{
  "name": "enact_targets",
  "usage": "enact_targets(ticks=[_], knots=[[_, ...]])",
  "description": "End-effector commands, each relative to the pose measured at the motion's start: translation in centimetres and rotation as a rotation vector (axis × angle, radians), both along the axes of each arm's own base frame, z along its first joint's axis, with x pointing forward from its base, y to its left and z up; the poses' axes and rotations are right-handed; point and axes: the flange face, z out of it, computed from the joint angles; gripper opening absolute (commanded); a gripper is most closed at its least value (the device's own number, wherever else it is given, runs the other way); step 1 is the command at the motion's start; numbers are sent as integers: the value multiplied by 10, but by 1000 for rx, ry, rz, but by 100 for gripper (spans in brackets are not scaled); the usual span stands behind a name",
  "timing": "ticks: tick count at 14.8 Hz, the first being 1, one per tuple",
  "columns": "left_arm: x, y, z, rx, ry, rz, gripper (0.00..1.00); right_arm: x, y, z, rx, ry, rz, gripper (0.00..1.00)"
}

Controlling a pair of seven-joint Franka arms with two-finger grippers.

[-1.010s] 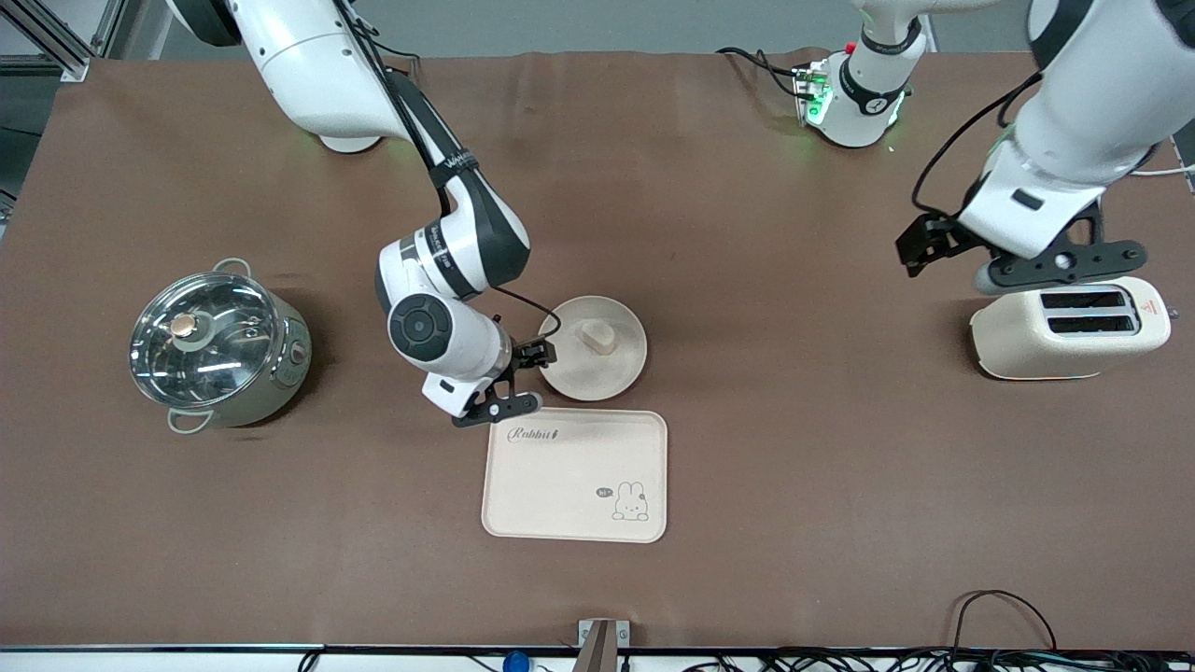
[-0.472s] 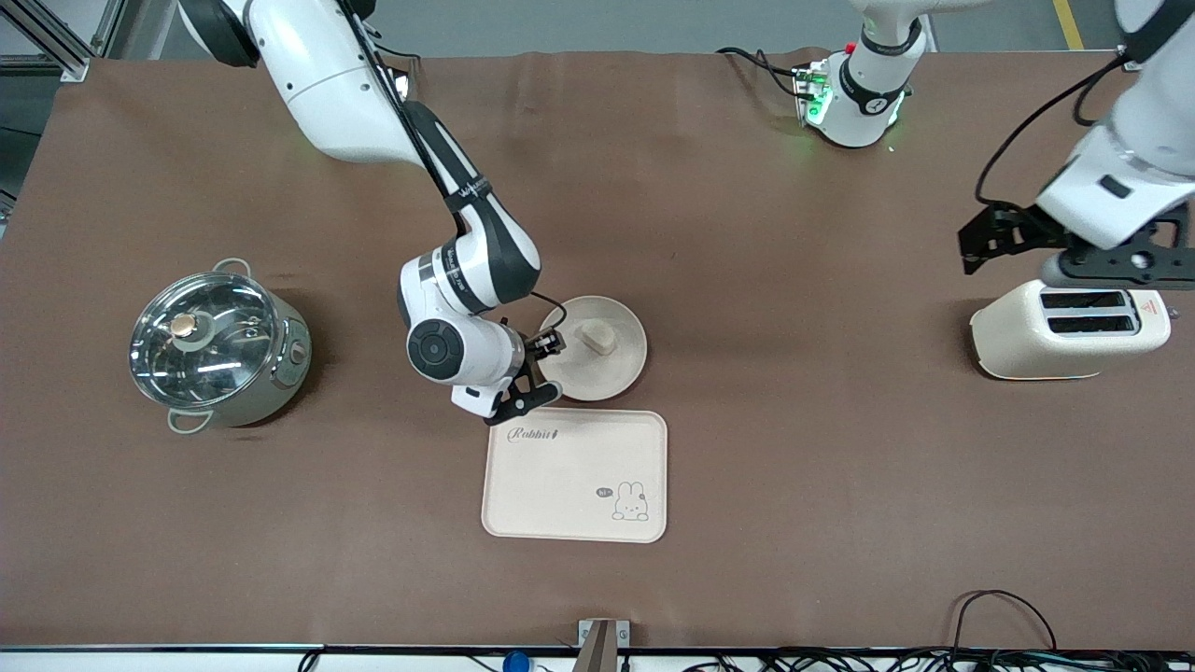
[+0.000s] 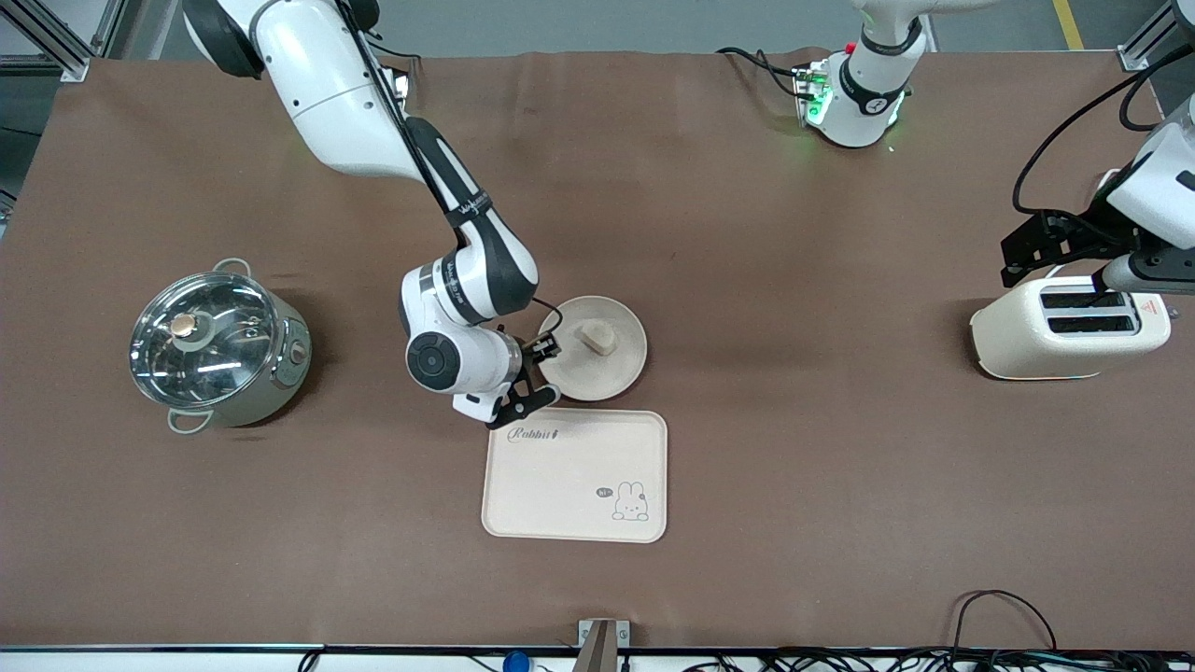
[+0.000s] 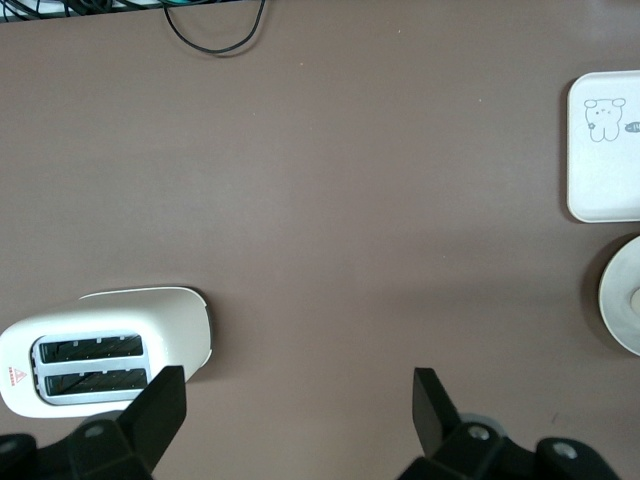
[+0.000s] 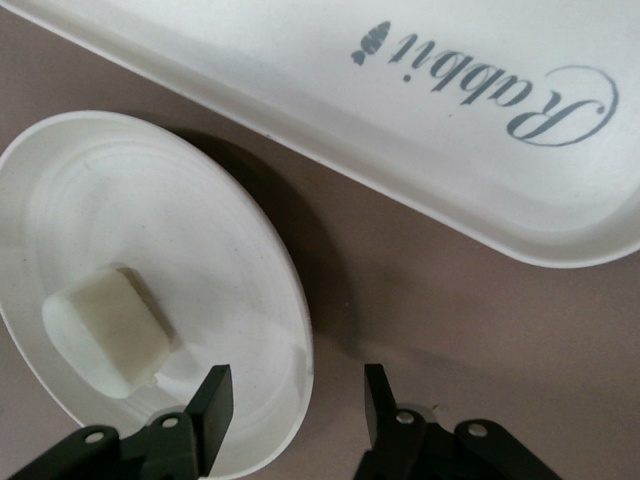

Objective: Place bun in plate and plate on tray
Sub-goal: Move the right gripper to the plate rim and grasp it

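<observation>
R gripper (image 5: 295,400) fingers straddle plate (image 3: 607,373) rim, not clamped; we risk bun (image 3: 595,337) sliding off if lift tilts. L gripper (image 4: 295,395) open, waiting over toaster (image 3: 1069,329)

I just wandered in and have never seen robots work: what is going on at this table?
The bun already lies in the plate, which sits on the table beside the tray, not yet on it. The right pincer is low at the plate's rim, one finger over the dish, one outside, not clamped. The left pincer waits, open, above the toaster.
</observation>
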Motion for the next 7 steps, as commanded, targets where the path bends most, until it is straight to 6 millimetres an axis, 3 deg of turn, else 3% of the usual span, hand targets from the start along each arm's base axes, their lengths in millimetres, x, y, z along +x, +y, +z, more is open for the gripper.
enact_targets(ticks=[1,7], knots=[[7,-4,15,-20,-34,-4,100,1,-3,-4,27,10,-6,56],[6,4,11,-27,-2,0,100,-3,1,-12,42,32,-20,47]])
